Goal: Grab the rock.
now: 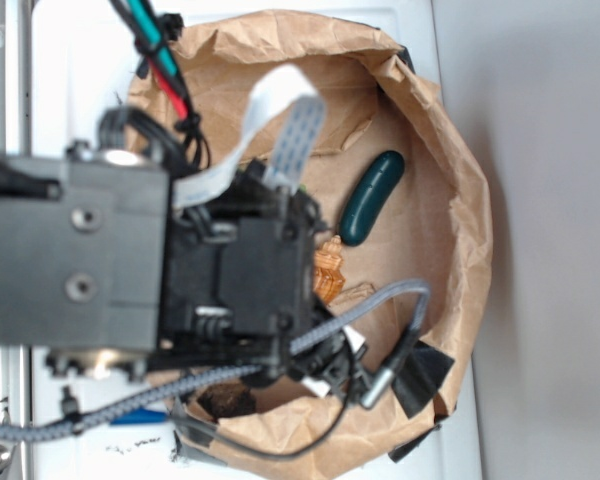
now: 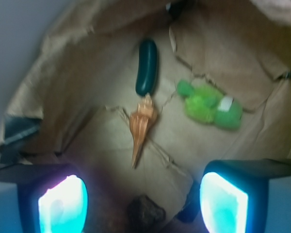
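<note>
The claw (image 2: pixel 143 199) hangs released over the brown paper bag (image 1: pixel 460 200), the rock (image 2: pixel 145 212) lying between its fingers at six o'clock, with the orange seashell (image 2: pixel 141 124) and green cucumber (image 2: pixel 147 66) toward twelve.

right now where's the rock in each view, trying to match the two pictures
Exterior: the rock sits at the bottom edge of the paper-lined bowl, low and left of centre, partly hidden under the arm and cables.
Wrist: the rock is at bottom centre, between the open fingers of the gripper.
Shared landmark: the orange seashell, with the dark green cucumber-shaped thing just beyond it.
</note>
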`<action>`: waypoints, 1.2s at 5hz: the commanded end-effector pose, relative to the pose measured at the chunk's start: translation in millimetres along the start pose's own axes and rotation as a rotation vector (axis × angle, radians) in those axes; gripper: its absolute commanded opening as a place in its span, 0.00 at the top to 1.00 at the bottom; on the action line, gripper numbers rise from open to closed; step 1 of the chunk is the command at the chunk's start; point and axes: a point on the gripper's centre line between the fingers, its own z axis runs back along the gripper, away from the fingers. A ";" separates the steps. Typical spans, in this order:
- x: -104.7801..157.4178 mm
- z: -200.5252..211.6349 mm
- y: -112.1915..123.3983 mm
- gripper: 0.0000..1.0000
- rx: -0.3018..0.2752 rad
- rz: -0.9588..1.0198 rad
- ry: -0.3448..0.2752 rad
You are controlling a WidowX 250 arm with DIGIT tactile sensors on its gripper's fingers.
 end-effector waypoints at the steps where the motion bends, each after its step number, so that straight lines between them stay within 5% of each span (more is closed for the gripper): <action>1: 9.6 6.7 -9.6 0.00 -0.035 0.061 0.155; 2: 9.8 4.0 -14.0 0.00 -0.004 0.096 0.217; 4: -5.9 -21.0 -16.8 0.00 0.070 0.067 0.240; 6: -14.9 -12.6 -19.3 0.00 0.037 -0.016 0.285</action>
